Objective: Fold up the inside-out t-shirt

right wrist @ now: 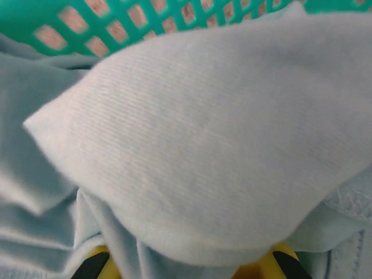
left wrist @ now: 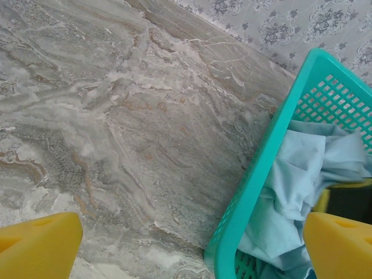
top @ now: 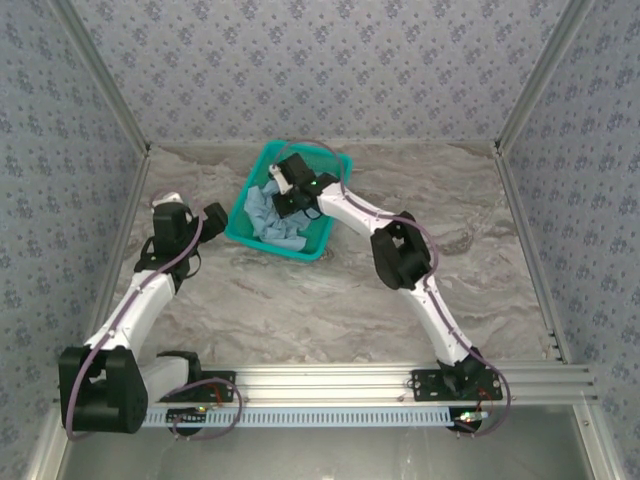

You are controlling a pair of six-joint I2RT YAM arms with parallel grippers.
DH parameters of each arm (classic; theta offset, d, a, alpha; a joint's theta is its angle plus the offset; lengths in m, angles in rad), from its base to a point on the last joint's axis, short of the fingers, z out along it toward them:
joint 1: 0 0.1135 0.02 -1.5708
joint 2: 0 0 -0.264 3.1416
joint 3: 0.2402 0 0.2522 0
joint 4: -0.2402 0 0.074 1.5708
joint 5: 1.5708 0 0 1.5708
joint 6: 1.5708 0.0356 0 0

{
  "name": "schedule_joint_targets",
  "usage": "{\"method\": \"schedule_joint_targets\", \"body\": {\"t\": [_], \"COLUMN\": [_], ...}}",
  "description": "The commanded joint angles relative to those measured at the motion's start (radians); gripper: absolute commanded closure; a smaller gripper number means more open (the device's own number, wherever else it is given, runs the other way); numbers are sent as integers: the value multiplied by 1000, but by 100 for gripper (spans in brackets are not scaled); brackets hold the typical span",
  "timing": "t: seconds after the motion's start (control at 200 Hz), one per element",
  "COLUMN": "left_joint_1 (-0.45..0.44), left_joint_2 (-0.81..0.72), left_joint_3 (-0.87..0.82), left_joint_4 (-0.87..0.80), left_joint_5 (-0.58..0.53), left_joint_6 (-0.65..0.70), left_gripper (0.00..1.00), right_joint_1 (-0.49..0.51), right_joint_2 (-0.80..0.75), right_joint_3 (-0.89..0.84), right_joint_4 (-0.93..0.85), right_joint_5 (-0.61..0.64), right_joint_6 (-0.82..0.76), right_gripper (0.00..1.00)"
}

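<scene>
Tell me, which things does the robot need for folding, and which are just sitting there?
For the job: t-shirt; right hand, shut on it; left hand, open.
Just there: basket, holding the t-shirt; table.

Item: inside-out t-shirt (top: pixel 272 222), plain light sky-blue soft cotton with a fine ribbed knit, unfolded and crumpled into a loose heap of overlapping creased folds. Location: inside the teal mesh basket (top: pixel 248 192) on the marbled surface (top: pixel 300 310), bunched in the near half of the basket and lying below its rim, pressed against the mesh wall in the left wrist view. Condition: one rounded fold of the cloth lies across the yellow fingertips of the right tool (right wrist: pixel 186 261), which is closed on it, with a stitched hem edge showing at the lower right of that view.
</scene>
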Motion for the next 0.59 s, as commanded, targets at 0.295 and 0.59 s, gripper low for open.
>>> {"method": "schedule_joint_targets", "body": {"t": [0.295,0.59], "left_joint_1": [-57,-120], "left_joint_2": [522,885], "left_joint_3": [461,888], "left_joint_4": [-117,-382], "left_joint_5": [173,68], "left_joint_6": [306,437], "left_gripper": [3,39], "right_joint_1": [-140,-201], "right_joint_2": [-736,-930], "right_joint_3": [-243,-229], "right_joint_4": [237,95], "right_joint_5": [-113,106], "right_joint_6": [52,-50], "right_gripper": [100,100]}}
